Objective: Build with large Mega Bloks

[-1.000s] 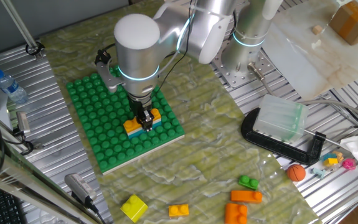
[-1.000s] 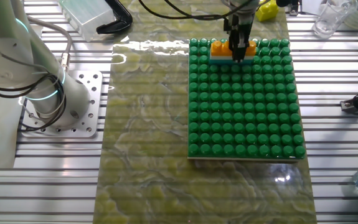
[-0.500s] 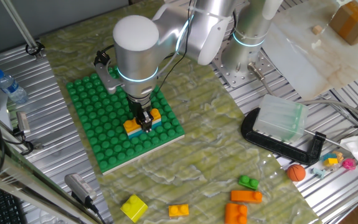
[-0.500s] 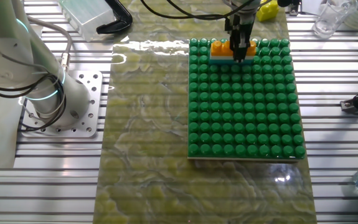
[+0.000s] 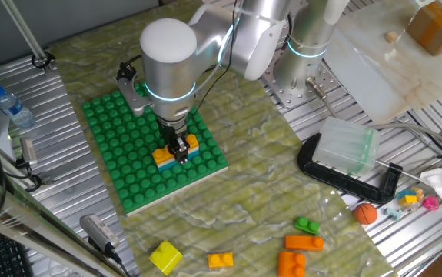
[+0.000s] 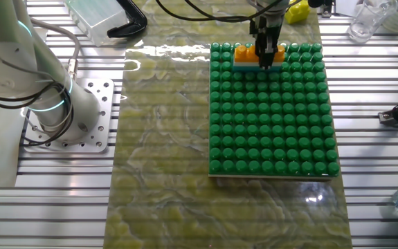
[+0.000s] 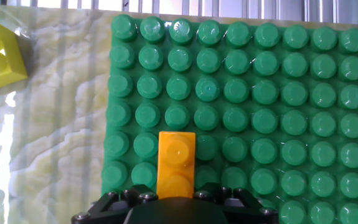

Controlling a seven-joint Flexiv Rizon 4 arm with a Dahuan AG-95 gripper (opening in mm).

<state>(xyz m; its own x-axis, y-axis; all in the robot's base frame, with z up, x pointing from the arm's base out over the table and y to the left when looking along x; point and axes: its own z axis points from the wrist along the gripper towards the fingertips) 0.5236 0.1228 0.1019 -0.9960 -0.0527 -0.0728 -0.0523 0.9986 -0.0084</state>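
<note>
A large green studded baseplate (image 5: 121, 146) lies on the mat, also in the other fixed view (image 6: 275, 124) and the hand view (image 7: 259, 93). Near one edge of it an orange Mega Blok (image 5: 163, 155) sits on top of a teal one (image 6: 247, 66). My gripper (image 5: 181, 154) points straight down and is shut across the orange brick (image 6: 243, 52). In the hand view the orange brick (image 7: 176, 162) runs out from under the black gripper body; the fingertips are hidden.
Loose bricks lie off the plate: a yellow one (image 5: 165, 256), a small orange one (image 5: 221, 261), two more orange ones (image 5: 304, 243) and a green one (image 5: 307, 226). An orange ball (image 5: 366, 213), a black clamp with a clear box (image 5: 347, 150) and a water bottle (image 5: 11, 108) stand around.
</note>
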